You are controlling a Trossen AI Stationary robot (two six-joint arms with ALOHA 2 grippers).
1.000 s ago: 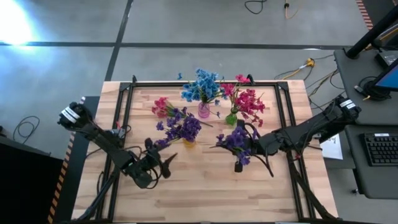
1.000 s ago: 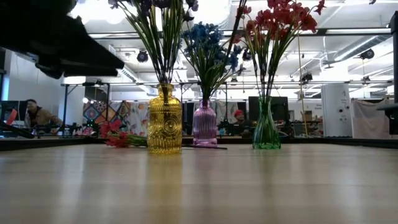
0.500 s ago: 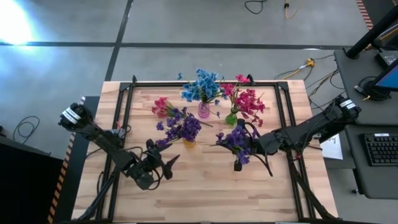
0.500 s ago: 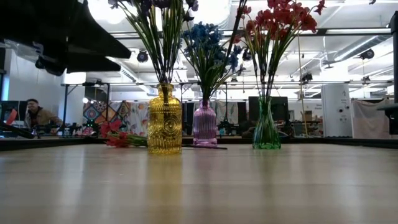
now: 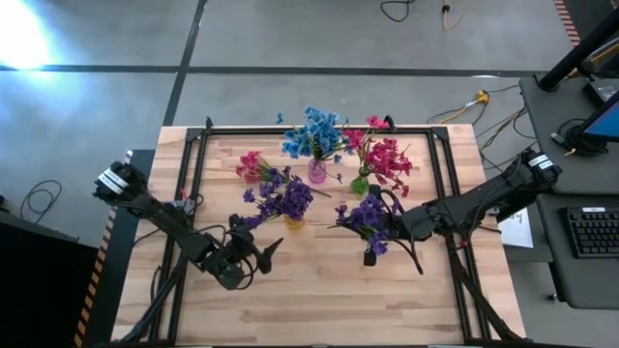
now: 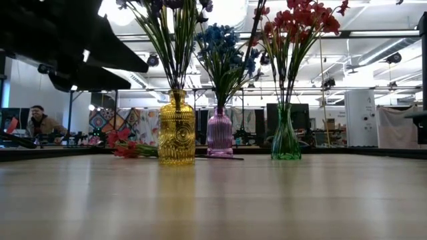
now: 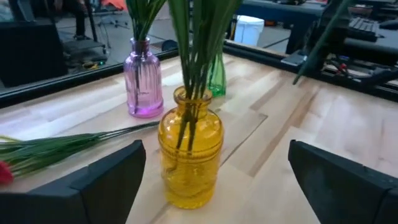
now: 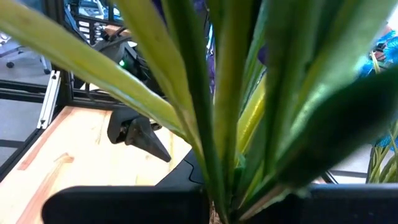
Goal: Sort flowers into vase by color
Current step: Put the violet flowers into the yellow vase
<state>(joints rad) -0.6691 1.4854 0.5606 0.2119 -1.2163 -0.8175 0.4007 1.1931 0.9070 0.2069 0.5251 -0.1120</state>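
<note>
Three vases stand in a row. The yellow vase (image 5: 293,221) holds purple flowers (image 5: 285,198), the pink vase (image 5: 317,173) blue flowers (image 5: 314,133), and the green vase (image 5: 360,185) red-pink flowers (image 5: 387,159). More red-pink flowers (image 5: 250,164) lie flat on the table left of the pink vase. My left gripper (image 5: 261,246) stands open, left of and nearer than the yellow vase (image 7: 189,155), and holds nothing. My right gripper (image 5: 379,234) is shut on a bunch of purple flowers (image 5: 367,216), right of the yellow vase. My right gripper pinches the bunch's green stems (image 8: 217,143) between its two fingers (image 8: 124,202), several stems together. The fingers come level from the table's right side. The bunch is lifted clear of the table, its blooms standing above the gripper. The stems hide the exact place of contact.
A black metal frame (image 5: 198,184) runs around the wooden table top. The near half of the table (image 5: 319,300) is bare wood. Beyond the far edge a person (image 6: 40,123) sits in the room. A desk with a keyboard (image 5: 592,230) stands to the right.
My left gripper has opened wide while staying near the yellow vase. My right gripper has kept still with its purple bunch.
</note>
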